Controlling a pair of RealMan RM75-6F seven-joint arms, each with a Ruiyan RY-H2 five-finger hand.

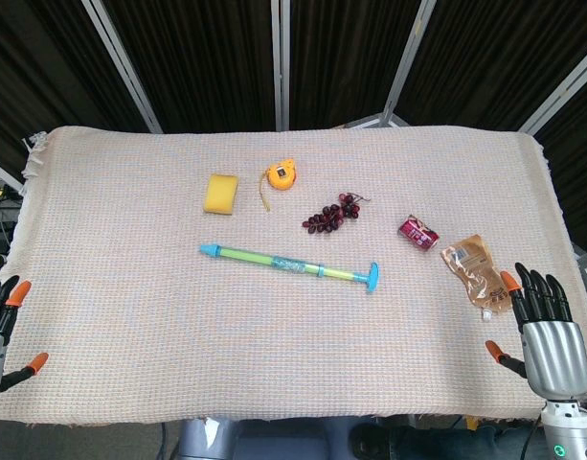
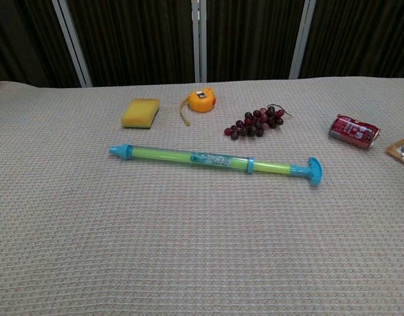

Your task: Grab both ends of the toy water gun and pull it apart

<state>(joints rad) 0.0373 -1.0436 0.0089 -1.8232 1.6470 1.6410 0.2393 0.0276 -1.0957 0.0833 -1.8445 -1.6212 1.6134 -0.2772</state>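
The toy water gun (image 1: 288,263) (image 2: 211,160) lies flat in the middle of the cloth-covered table: a long green tube with a blue nozzle at its left end and a blue curved handle at its right end. My left hand (image 1: 0,331) shows only partly at the lower left edge of the head view, fingers apart, holding nothing. Near the lower right corner my right hand (image 1: 542,331) hovers with fingers spread and empty. Both hands are far from the water gun. The chest view shows neither hand.
Behind the gun lie a yellow sponge (image 1: 221,193) (image 2: 140,112), an orange tape measure (image 1: 281,176) (image 2: 202,101) and a bunch of dark grapes (image 1: 333,215) (image 2: 256,122). A red can (image 1: 418,232) (image 2: 353,131) and a brown pouch (image 1: 474,269) lie close to my right hand.
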